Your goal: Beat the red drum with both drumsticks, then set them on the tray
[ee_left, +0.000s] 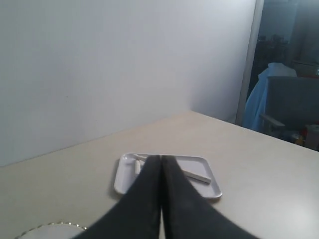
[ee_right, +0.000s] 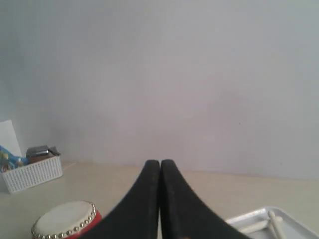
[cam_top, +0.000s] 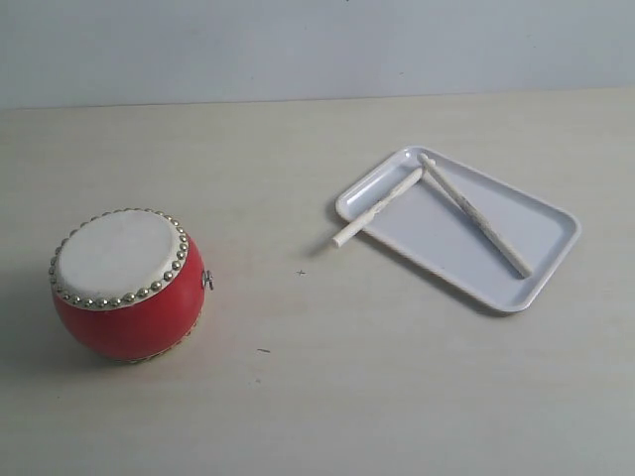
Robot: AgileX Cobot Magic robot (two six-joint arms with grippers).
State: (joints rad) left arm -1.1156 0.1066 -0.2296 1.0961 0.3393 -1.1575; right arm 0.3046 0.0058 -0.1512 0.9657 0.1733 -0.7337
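Check both tools first. The left tool [ee_left: 161, 158] is clenched, its two black fingers pressed flat together with nothing between them. The right tool [ee_right: 160, 162] is in the same condition: fingers together and empty. Neither tool appears in the exterior view, and both wrist views look out over the bench [cam_top: 327, 397] from above. Treat both arms as raised and clear of the work.

Locate the red drum [cam_top: 124, 283] on the left side of the bench, skin facing up. It stands well apart from the tray [cam_top: 541, 223] on the right, which leaves open bench around the drum for two arms to work over it.

Both drumsticks lie at the tray. The inner drumstick [cam_top: 476, 218] rests diagonally across the tray floor, wholly inside the rim. The outer drumstick [cam_top: 377, 208] crosses the rim, with one end inside the tray and the other out over the bench. Their inner ends meet near the far corner; you cannot confirm contact from these views.

Note how each stick is likely to handle:
- The rim props the outer drumstick, so its free end probably offers the easier grasp.
- The inner drumstick lies flat, so it probably needs an approach from above with the fingers astride the shaft.

This layout suits either the start or the end of the task. The views do not settle which.
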